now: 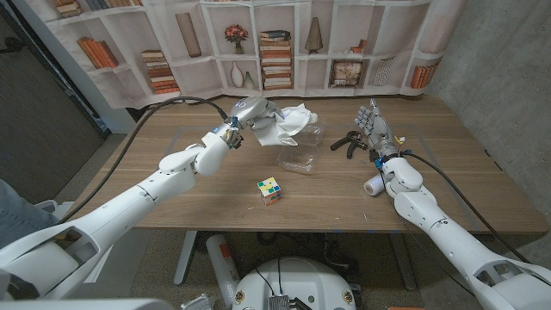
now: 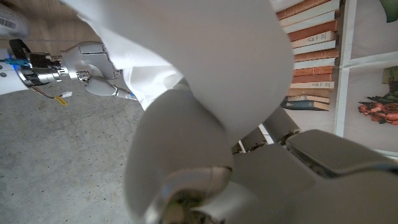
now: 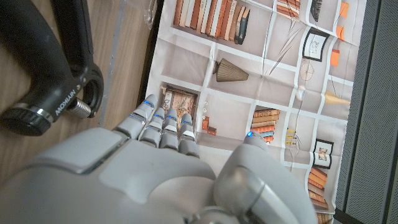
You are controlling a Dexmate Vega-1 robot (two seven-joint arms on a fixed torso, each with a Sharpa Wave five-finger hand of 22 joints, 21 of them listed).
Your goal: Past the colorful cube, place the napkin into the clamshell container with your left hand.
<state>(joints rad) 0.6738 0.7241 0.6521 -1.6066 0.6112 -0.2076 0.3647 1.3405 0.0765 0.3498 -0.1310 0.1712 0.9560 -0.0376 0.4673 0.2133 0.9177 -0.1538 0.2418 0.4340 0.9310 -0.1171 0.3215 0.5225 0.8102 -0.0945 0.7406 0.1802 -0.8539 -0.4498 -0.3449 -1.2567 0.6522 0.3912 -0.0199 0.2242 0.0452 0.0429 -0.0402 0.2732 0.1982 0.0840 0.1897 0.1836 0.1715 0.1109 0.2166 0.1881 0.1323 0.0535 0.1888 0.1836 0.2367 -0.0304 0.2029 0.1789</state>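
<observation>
My left hand [image 1: 248, 112] holds the white napkin [image 1: 287, 123] up in the air, above and just behind the clear clamshell container [image 1: 299, 151], which lies open on the table's middle. In the left wrist view the napkin [image 2: 205, 56] hangs close over my left hand [image 2: 273, 174] and blocks part of the scene. The colorful cube [image 1: 269, 191] sits on the wood nearer to me than the container. My right hand [image 1: 377, 131] stands at the right with its fingers straight and apart, holding nothing; my right hand [image 3: 155, 168] points toward the bookshelf backdrop in the right wrist view.
A black clamp-like tool [image 1: 348, 143] lies between the container and my right hand, the black tool [image 3: 53, 68] close to its fingertips. A small white roll [image 1: 374, 185] lies beside my right wrist. A bookshelf backdrop [image 1: 275, 43] runs behind the table's far edge.
</observation>
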